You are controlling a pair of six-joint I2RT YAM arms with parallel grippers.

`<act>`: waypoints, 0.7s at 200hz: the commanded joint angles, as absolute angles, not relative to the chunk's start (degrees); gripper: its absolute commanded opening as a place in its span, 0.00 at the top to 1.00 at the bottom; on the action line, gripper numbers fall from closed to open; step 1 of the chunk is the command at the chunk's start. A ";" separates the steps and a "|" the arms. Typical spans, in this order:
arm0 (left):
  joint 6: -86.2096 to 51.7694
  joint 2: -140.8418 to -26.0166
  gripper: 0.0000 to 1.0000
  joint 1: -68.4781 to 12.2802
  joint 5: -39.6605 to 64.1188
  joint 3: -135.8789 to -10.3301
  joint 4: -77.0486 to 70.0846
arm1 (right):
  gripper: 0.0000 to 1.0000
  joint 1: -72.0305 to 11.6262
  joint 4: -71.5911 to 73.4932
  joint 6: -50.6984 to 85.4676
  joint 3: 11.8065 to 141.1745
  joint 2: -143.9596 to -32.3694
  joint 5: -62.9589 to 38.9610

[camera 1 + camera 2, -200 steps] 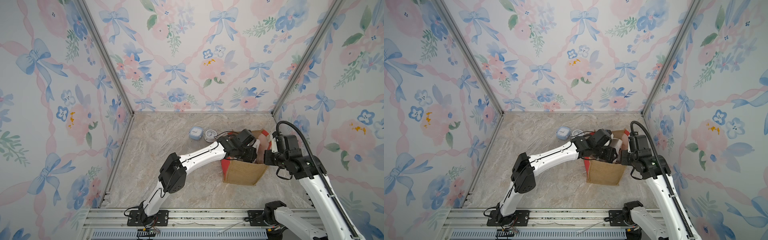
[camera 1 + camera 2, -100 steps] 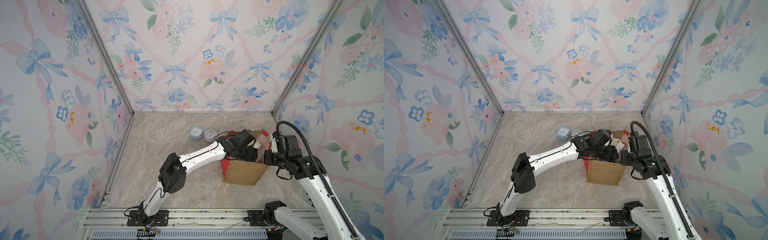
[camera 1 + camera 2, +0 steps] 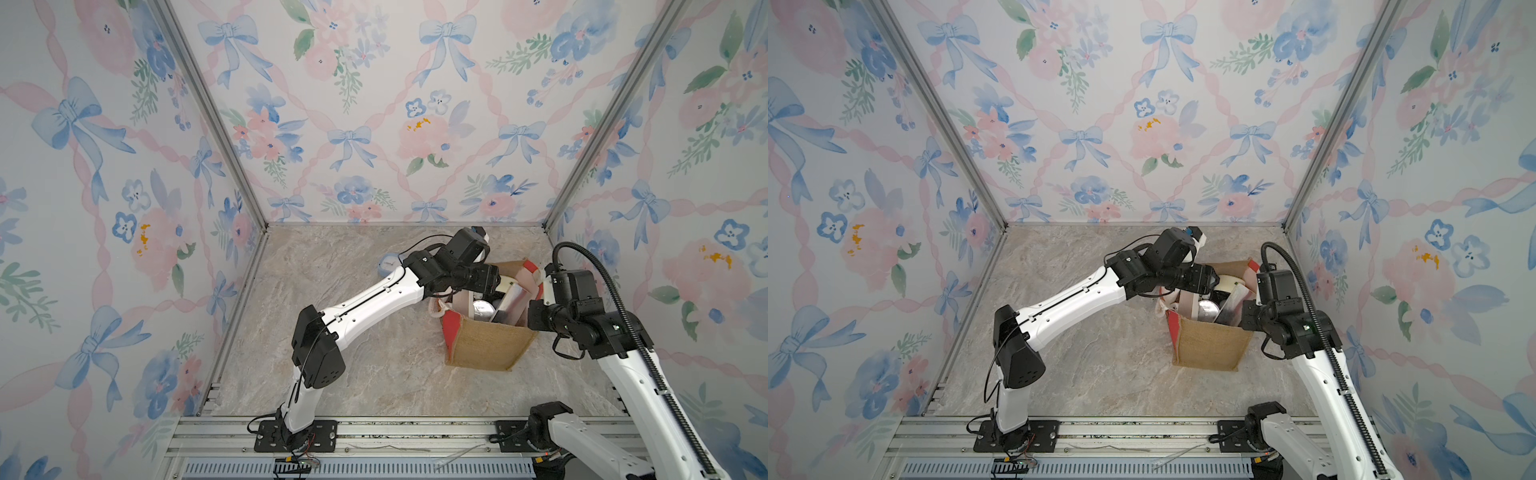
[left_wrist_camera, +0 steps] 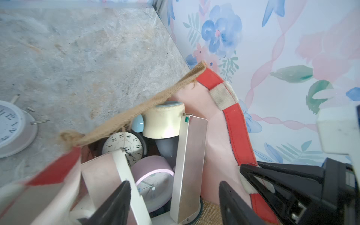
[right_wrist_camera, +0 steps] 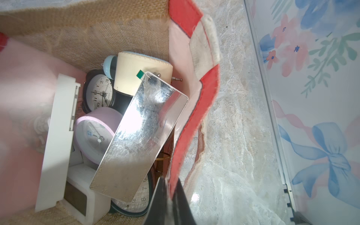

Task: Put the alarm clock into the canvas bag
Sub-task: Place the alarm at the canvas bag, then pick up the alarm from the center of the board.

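Left wrist view: left gripper, jaws apart and empty, hangs above the clock-filled canvas bag; the right gripper pinches its red rim. A white alarm clock lies on the table, ten o'clock from the bag.

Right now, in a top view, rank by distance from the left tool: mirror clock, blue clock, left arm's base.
1. Mirror clock, in the canvas bag, by the left tool.
2. Blue clock, on the table.
3. Left arm's base, front rail.
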State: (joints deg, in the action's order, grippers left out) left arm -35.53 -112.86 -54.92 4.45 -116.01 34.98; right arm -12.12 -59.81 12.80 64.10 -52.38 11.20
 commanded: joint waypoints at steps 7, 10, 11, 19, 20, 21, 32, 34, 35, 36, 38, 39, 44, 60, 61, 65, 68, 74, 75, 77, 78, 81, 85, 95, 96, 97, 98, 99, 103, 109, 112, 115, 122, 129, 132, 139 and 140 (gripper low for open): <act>-31.85 -109.31 0.28 -51.58 1.19 -114.16 38.23 | 0.94 -12.87 -58.80 12.14 64.24 -51.84 12.39; -31.74 -108.89 0.28 -51.13 0.90 -113.71 38.21 | 0.94 -12.91 -58.75 12.13 64.25 -51.84 12.46; -31.64 -108.81 0.28 -51.05 0.80 -113.54 38.22 | 0.94 -12.92 -58.82 12.13 64.25 -51.85 12.47; -31.05 -107.99 0.28 -49.81 0.17 -112.44 38.23 | 0.94 -12.91 -58.80 12.13 64.25 -51.86 12.44; -30.99 -107.87 0.28 -49.69 0.18 -112.38 38.19 | 0.94 -12.91 -58.84 12.13 64.25 -51.86 12.46; -30.92 -107.77 0.28 -49.63 0.09 -112.22 38.21 | 0.94 -12.92 -58.87 12.13 64.29 -51.81 12.47; -30.39 -106.76 0.27 -47.72 -0.37 -110.75 38.29 | 0.94 -12.88 -58.85 12.13 64.24 -51.93 12.57; -30.25 -106.56 0.27 -47.37 -0.47 -110.33 38.31 | 0.94 -12.84 -58.88 12.13 64.25 -51.92 12.57; -30.20 -106.45 0.27 -47.20 -0.50 -110.23 38.32 | 0.94 -12.88 -58.84 12.13 64.25 -51.93 12.57; -30.08 -106.36 0.27 -47.02 -0.51 -110.04 38.32 | 0.94 -12.86 -58.86 12.17 64.25 -51.94 12.57; -29.96 -106.20 0.27 -46.67 -0.61 -109.78 38.32 | 0.94 -12.88 -58.88 12.14 64.25 -51.88 12.57; -29.88 -106.14 0.27 -46.54 -0.66 -109.60 38.32 | 0.94 -12.90 -58.88 12.13 64.25 -51.87 12.57; -29.61 -105.74 0.27 -45.66 -0.85 -108.79 38.30 | 0.94 -12.92 -58.81 12.15 64.25 -51.94 12.65; -28.51 -104.76 0.25 -43.18 -1.14 -106.55 38.32 | 0.94 -12.92 -58.84 12.13 64.16 -51.94 12.76; -28.41 -104.72 0.25 -43.04 -1.14 -106.45 38.32 | 0.94 -12.92 -58.82 12.13 64.16 -51.94 12.79; -28.11 -104.64 0.25 -42.43 -1.26 -105.96 38.32 | 0.94 -12.92 -58.85 12.15 64.17 -52.01 12.87; -27.90 -104.54 0.25 -42.04 -1.37 -105.72 38.39 | 0.94 -12.85 -58.85 12.14 64.16 -52.03 12.84; -27.48 -104.27 0.24 -41.13 -1.36 -104.95 38.28 | 0.94 -12.92 -58.87 12.13 64.16 -52.03 12.83; -27.41 -104.25 0.24 -41.04 -1.34 -104.82 38.30 | 0.94 -12.92 -58.83 12.13 64.16 -52.03 12.83; -27.20 -104.24 0.24 -40.72 -1.37 -104.62 38.29 | 0.94 -12.90 -58.85 12.08 64.16 -51.99 12.90; -27.05 -104.24 0.24 -40.57 -1.39 -104.52 38.31 | 0.94 -12.91 -58.87 12.06 64.16 -52.01 12.91; -26.57 -104.26 0.23 -40.18 -1.47 -104.28 38.32 | 0.94 -12.92 -58.88 12.04 64.16 -52.00 12.90; -25.96 -104.26 0.23 -39.69 -1.84 -104.02 38.43 | 0.94 -12.88 -58.89 12.04 64.16 -52.05 12.92; -24.72 -104.45 0.20 -38.72 -2.63 -103.40 38.67 | 0.94 -12.92 -58.87 12.09 64.18 -52.10 12.95; -24.58 -104.47 0.20 -38.56 -2.63 -103.34 38.67 | 0.94 -12.87 -58.92 12.11 64.17 -52.06 12.98; -24.42 -104.49 0.20 -38.40 -2.63 -103.26 38.67 | 0.94 -12.90 -58.95 12.08 64.17 -52.05 12.99; -24.34 -104.50 0.20 -38.27 -2.59 -103.18 38.67 | 0.94 -12.91 -58.96 12.06 64.16 -52.08 13.00; -24.30 -104.54 0.19 -38.12 -2.57 -103.14 38.67 | 0.94 -12.91 -58.97 12.05 64.16 -52.10 13.00; -23.76 -104.76 0.19 -37.59 -2.30 -102.83 38.67 | 0.93 -12.88 -58.96 12.04 64.16 -52.16 13.01; -23.30 -105.08 0.18 -36.64 -1.74 -102.46 38.67 | 0.94 -12.92 -58.93 12.04 64.16 -52.16 13.09; -23.15 -105.33 0.18 -36.20 -1.46 -102.21 38.67 | 0.94 -12.92 -58.96 12.04 64.16 -52.22 13.17; -22.91 -105.50 0.17 -35.75 -1.14 -102.07 38.57 | 0.94 -12.92 -58.94 12.04 64.16 -52.21 13.11; -22.33 -106.14 0.16 -34.75 -0.60 -101.66 38.59 | 0.94 -12.90 -58.97 12.04 64.16 -52.32 13.10; -21.60 -106.78 0.14 -33.89 -0.25 -101.47 38.51 | 0.94 -12.92 -58.93 12.05 64.25 -52.39 13.10; -21.28 -107.03 0.13 -33.61 -0.15 -101.43 38.57 | 0.94 -12.92 -58.96 12.04 64.25 -52.49 13.16; -20.44 -107.83 0.10 -32.98 -0.26 -101.34 38.58 | 0.94 -12.91 -58.98 12.04 64.30 -52.60 13.05; -20.33 -107.92 0.10 -32.88 -0.35 -101.34 38.58 | 0.94 -12.92 -58.98 12.08 64.32 -52.63 13.03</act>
